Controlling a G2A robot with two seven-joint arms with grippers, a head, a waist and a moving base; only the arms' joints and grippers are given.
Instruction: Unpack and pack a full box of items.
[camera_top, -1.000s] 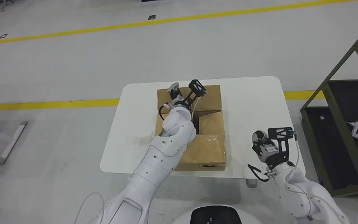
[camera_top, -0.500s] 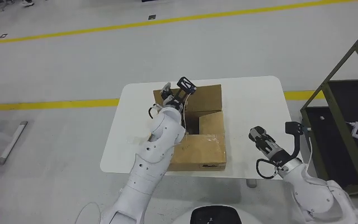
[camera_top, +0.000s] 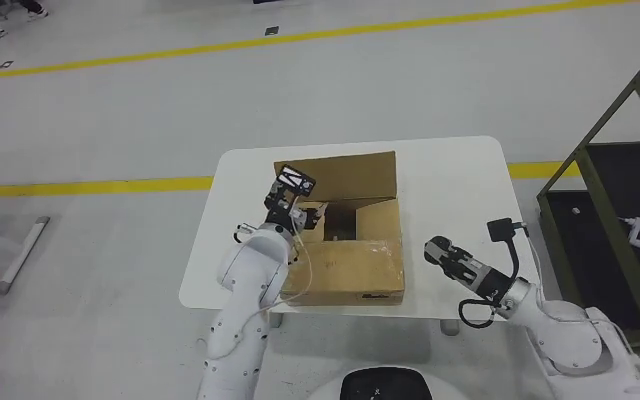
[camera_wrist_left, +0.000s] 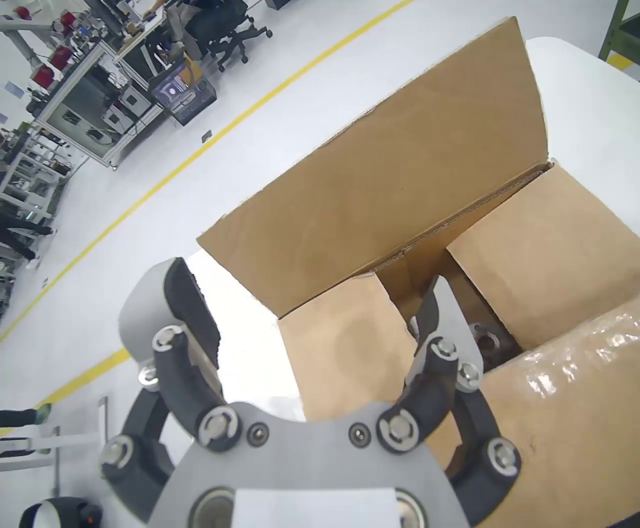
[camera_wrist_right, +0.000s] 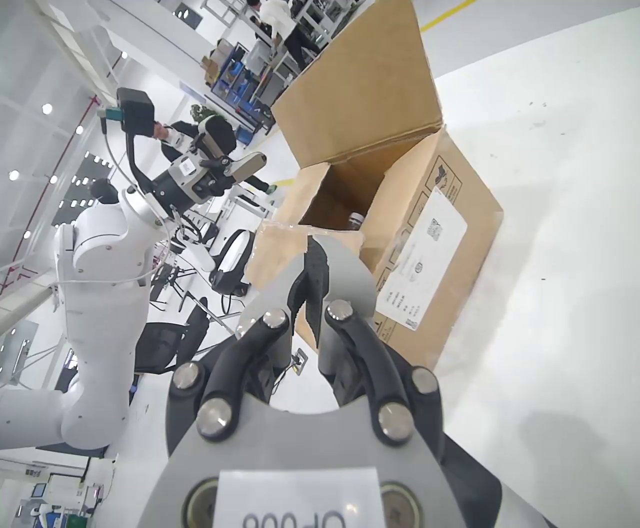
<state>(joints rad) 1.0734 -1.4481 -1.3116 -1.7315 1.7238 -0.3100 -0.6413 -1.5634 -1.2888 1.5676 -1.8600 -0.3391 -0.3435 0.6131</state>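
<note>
Table: box stands at its middle, far flap upright.
Left gripper: wide open, empty, over the box's left inner flap.
Right gripper: fingers together, empty, toward the front right corner.
Risk: a finger may catch this flap and drag the box.

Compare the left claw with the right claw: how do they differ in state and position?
The left claw is open; the right claw is shut. The left claw hovers over the open top of the cardboard box; the right claw is beside the box, apart from it. Both hold nothing.

Near flap covering half the box mouth, far half open
</note>
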